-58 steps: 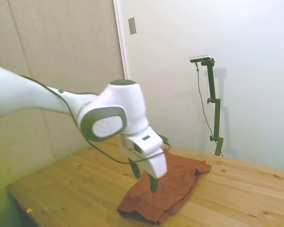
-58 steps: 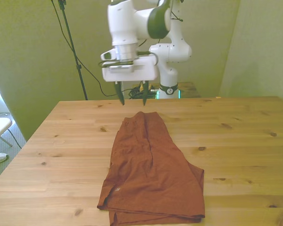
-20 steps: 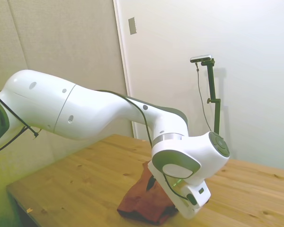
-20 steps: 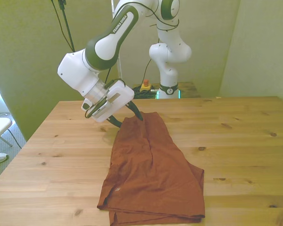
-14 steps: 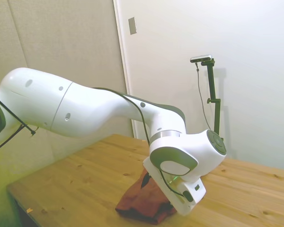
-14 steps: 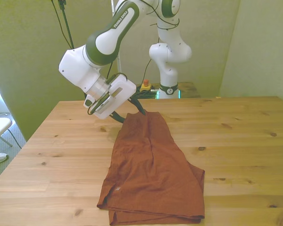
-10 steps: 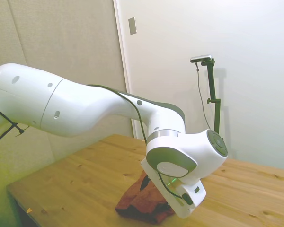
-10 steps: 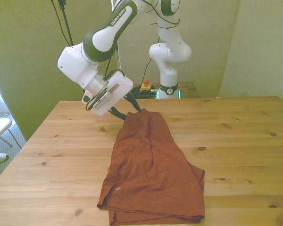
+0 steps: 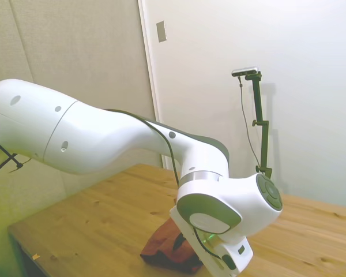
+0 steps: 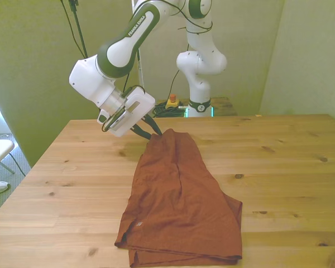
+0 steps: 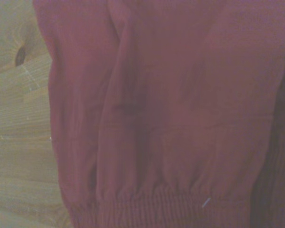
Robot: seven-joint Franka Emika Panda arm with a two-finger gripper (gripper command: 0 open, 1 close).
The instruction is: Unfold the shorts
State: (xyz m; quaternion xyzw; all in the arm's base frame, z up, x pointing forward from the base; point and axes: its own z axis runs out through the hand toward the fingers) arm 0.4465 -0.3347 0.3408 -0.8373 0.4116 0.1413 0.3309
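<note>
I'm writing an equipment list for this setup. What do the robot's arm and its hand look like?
The arm is glossy white with rounded segments and grey-green joint bands. Dark lettering runs along one link, and a thin black cable loops beside the wrist. The hand is a white block carrying two slim dark fingers.

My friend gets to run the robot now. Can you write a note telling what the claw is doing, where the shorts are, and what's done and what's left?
Gripper: tilted, fingertips at the far corner of the shorts, nearest the robot base; whether it has pinched the cloth cannot be told.
Shorts: folded, flat on the table, running from that corner to the near edge; the ribbed hem runs along the bottom of the wrist view.
Done: reached the corner.
Left: grip a layer, lift it, spread the shorts open.
</note>
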